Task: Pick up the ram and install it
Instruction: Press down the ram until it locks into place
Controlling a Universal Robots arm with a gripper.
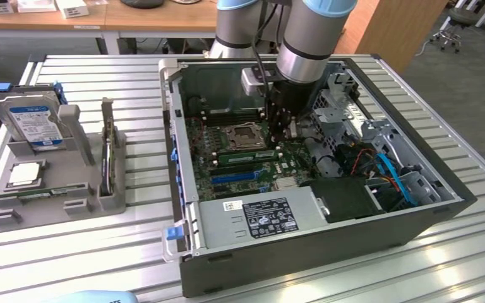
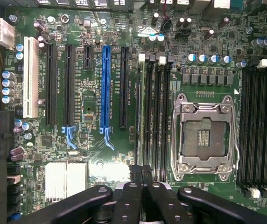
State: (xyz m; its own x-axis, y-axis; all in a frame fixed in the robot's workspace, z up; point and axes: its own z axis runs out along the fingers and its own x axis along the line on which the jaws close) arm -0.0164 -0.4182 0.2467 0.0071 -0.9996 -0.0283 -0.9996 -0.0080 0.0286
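Both end effector (image 2: 141,170) fingers press together over memory slots (image 2: 154,116); exterior view adds the parts tray (image 1: 83,172).

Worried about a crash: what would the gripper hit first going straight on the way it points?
Probably the memory slots beside the empty CPU socket; the shut gripper points down at them, though depth is unclear.

You see green motherboard (image 2: 87,140): one blue slot (image 2: 106,84), one white slot (image 2: 30,77), others black. Jaws black. On your exterior view: hard drive (image 1: 33,120) silver, blue-white label; tray (image 1: 74,180) grey; counter (image 1: 99,252) pale silver, ribbed stripes; case (image 1: 310,265) dark grey; cables (image 1: 394,180) inside blue.
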